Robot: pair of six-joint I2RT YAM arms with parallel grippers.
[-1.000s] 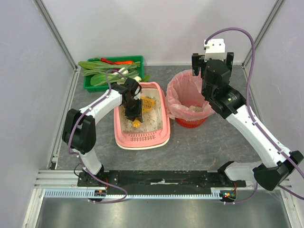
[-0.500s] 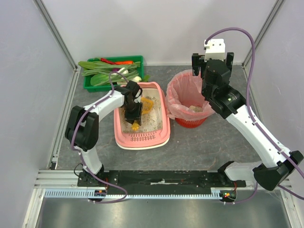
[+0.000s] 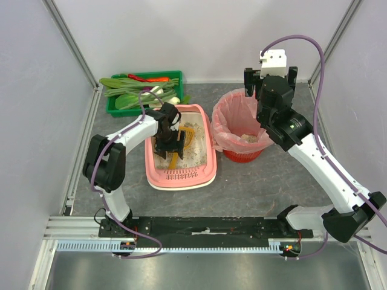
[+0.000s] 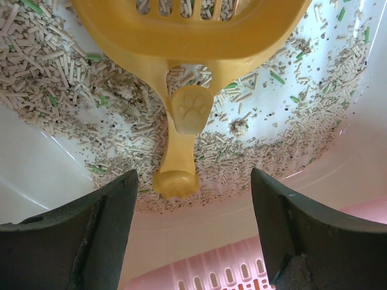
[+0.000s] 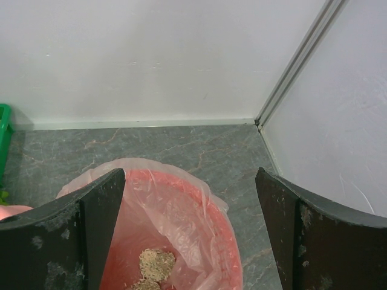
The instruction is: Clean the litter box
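The pink litter box (image 3: 181,175) lies left of centre, its slotted ledge (image 4: 224,275) at the near end. Grey-beige litter (image 4: 290,115) is spread thinly over its floor. A yellow slotted scoop (image 4: 181,139) rests in the litter with its handle pointing toward the ledge. My left gripper (image 3: 170,147) hovers just over the handle end, open, and the scoop (image 3: 185,136) lies free between and ahead of the fingers (image 4: 91,235). My right gripper (image 5: 190,229) is open and holds nothing above the red bin.
A red bin lined with a pink bag (image 3: 242,133) stands right of the litter box, with litter clumps (image 5: 157,264) at its bottom. A green crate of vegetables (image 3: 144,90) sits behind the box at the back left. Walls close in on three sides.
My left gripper has opened and let go of the yellow scoop, which now lies in the litter. The right arm has not moved.
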